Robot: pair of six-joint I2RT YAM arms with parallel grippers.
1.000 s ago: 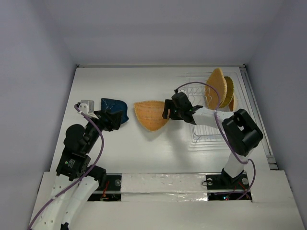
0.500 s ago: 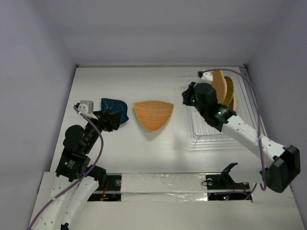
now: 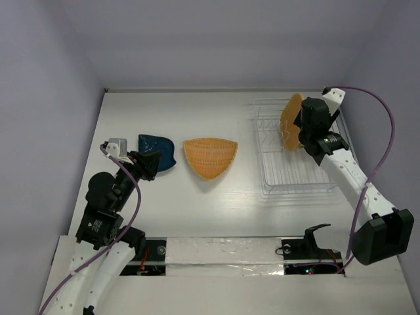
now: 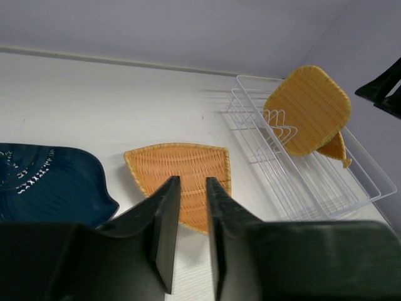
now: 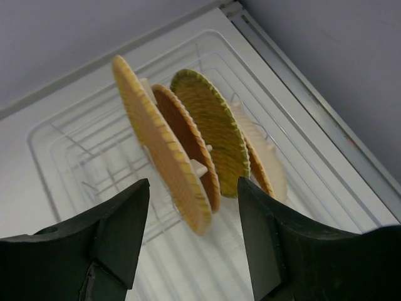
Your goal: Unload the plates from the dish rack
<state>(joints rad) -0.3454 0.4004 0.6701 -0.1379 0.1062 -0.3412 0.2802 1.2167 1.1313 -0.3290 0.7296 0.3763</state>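
Observation:
The white wire dish rack stands at the right. Orange-yellow plates stand upright in it, a rounded-square one in front. My right gripper hovers over them, open. In the right wrist view the front plate and the round ribbed plate lie beyond the wide jaws of that gripper, untouched. A dark blue plate and a leaf-shaped plate lie flat on the table. My left gripper rests by the blue plate. Its jaws stand narrowly apart, holding nothing.
The white table is walled at the back and on both sides. A raised rail runs along the right edge beside the rack. From the left wrist view the rack lies far right, past the leaf plate.
My right arm swung from beside the leaf-shaped plate, which stays flat on the table, across to above the plates in the rack. The left arm stayed put.

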